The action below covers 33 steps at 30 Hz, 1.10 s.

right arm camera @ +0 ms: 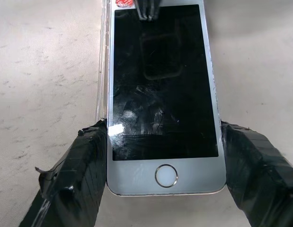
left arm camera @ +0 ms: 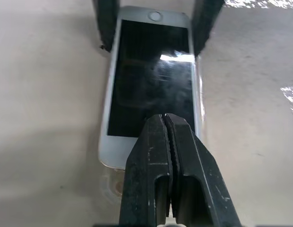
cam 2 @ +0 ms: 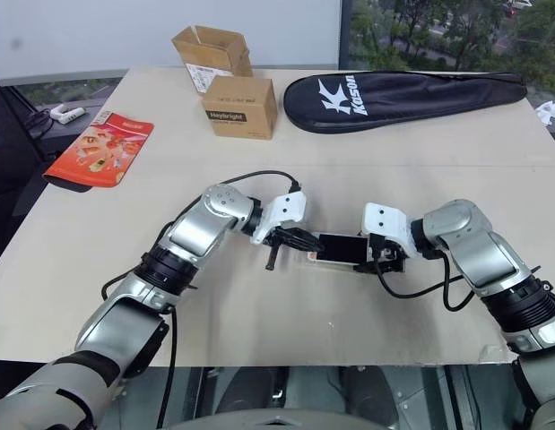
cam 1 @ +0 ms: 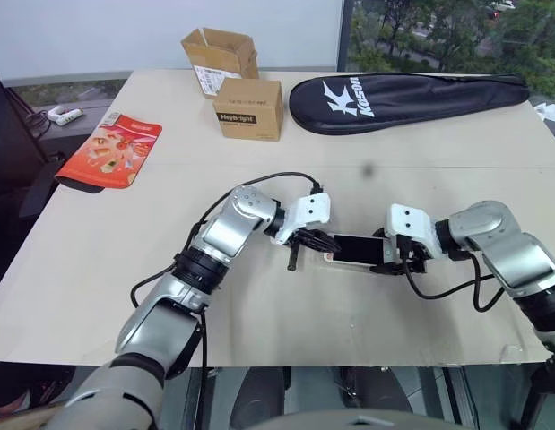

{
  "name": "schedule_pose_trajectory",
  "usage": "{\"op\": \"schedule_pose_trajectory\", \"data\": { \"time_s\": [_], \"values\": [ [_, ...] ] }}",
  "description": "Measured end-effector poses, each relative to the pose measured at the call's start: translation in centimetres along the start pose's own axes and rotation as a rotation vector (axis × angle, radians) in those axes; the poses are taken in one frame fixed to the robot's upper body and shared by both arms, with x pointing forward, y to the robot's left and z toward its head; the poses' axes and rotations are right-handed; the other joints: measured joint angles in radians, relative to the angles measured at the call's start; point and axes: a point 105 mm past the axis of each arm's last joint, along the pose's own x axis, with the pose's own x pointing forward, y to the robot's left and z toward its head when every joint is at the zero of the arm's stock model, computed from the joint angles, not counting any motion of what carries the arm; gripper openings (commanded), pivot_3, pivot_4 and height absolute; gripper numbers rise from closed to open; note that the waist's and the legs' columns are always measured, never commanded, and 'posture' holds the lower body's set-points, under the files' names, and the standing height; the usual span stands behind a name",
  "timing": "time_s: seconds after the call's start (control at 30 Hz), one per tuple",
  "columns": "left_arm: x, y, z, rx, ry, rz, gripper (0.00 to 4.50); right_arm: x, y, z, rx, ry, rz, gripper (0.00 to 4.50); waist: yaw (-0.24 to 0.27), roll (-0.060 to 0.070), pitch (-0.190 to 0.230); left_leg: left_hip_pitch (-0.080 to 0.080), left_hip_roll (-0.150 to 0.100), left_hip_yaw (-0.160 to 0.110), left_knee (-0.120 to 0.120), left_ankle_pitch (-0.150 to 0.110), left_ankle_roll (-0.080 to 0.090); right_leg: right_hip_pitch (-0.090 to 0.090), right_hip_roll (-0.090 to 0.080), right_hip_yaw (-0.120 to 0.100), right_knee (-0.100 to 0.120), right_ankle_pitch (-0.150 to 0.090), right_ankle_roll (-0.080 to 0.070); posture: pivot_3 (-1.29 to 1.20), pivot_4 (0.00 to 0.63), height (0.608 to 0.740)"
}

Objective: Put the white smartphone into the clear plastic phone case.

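Two robot arms meet over the middle of the pale beige counter [cam 1: 286, 305], a little nearer its front edge than its back, and between them lies the white smartphone [right arm camera: 163, 101], a flat rectangle with white bezels, a dark glass screen facing up and a round home button at one end. The right gripper [right arm camera: 163, 175] has its jaws spread wide, one black taped finger against each long edge of the phone at the home-button end, so it is clasping the phone across its width. The left gripper [left arm camera: 166, 142] comes in from the opposite end with its jaws pressed together, their joined tip resting over the screen near that end; I cannot tell whether it actually presses on the glass. The clear plastic phone case [right arm camera: 102, 71], a thin transparent shell, shows as a glassy rim running just beside one long edge of the phone, and the phone seems to sit in or on it, though how fully I cannot tell. Towards the back edge stand an open brown cardboard box [cam 1: 220, 55] and, just in front of it, a closed brown cardboard box with a printed label [cam 1: 248, 107]. A long black zipped racket bag with white lettering [cam 1: 407, 98] lies along the back right. A red printed packet [cam 1: 109, 150] rests at the left edge.
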Motion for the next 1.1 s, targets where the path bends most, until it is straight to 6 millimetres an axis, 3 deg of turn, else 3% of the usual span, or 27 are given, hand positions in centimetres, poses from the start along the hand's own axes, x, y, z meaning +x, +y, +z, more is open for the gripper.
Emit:
{"op": "schedule_pose_trajectory", "data": {
  "time_s": [0.63, 1.1],
  "values": [
    [0.0, -0.3, -0.1, 0.011, 0.028, -0.012, 0.00, -1.3, -0.4, 0.2, -0.029, 0.088, 0.003, 3.01, 0.003, 0.000, 0.000, 0.000, 0.000, 0.000, 0.001, 0.000, 0.000, 0.000, 0.000, 0.000, 0.000, 0.000, 0.000, 0.00, 0.150, 0.740],
    [0.4, -0.4, -0.1, 0.027, 0.042, -0.017, 0.00, -1.7, 0.6, 0.3, -0.020, 0.158, 0.021, 3.01, 0.002, 0.000, 0.000, 0.000, 0.000, 0.000, 0.001, 0.000, 0.000, 0.000, 0.000, 0.000, 0.000, 0.000, 0.000, 0.00, 0.150, 0.740]
  ]
}}
